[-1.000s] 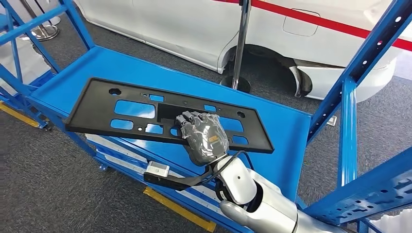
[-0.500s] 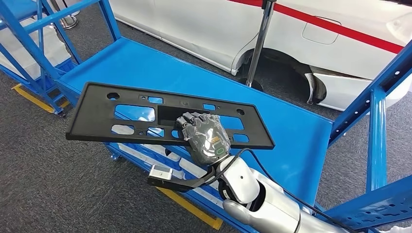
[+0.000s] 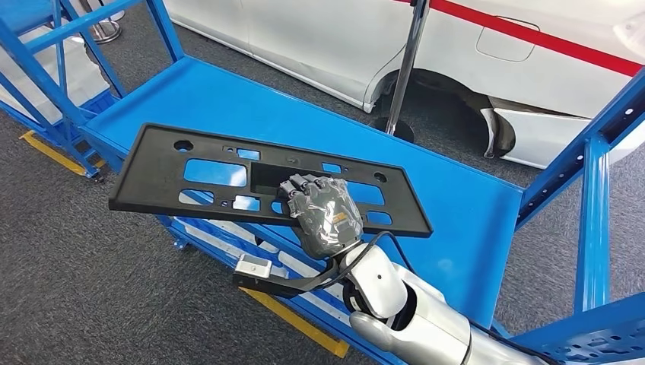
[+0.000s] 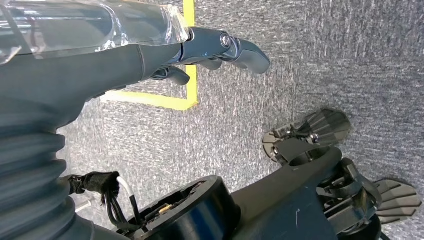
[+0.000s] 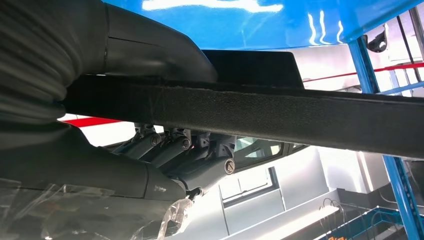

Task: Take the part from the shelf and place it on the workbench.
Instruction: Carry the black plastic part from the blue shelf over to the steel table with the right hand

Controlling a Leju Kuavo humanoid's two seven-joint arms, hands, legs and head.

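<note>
Since half a second ago my whole view has slid a little, so the shelf [image 3: 228, 99] and the car [image 3: 319, 38] sit slightly differently in frame; that is my camera shifting, while the part [image 3: 163, 182] lies in my right hand [image 3: 323, 217] much as it did.

My right arm comes up from the lower right, its silver forearm angled toward the shelf, the wrist bent so the back of the hand faces up. That hand grips the part at its near long edge: fingers [image 3: 300, 186] curl over the top face, and in the right wrist view the thumb [image 5: 150, 50] lies on one side of the edge, the dark fingers [image 5: 175, 150] on the other. The part hangs tilted above the shelf's front edge, its left end out over the carpet [image 3: 91, 289].

It is a long, flat, matte black panel [image 5: 250, 115] with a raised rim, rounded rectangular cut-outs and small round holes. A crinkled clear film covers the hand. The shelf deck is smooth glossy blue metal; its posts are punched with holes.

My left hand [image 4: 150, 55] hangs over coarse grey carpet with a yellow tape line [image 4: 187, 55]; its dark fingers [image 4: 240, 47] are loosely curled, holding nothing.
</note>
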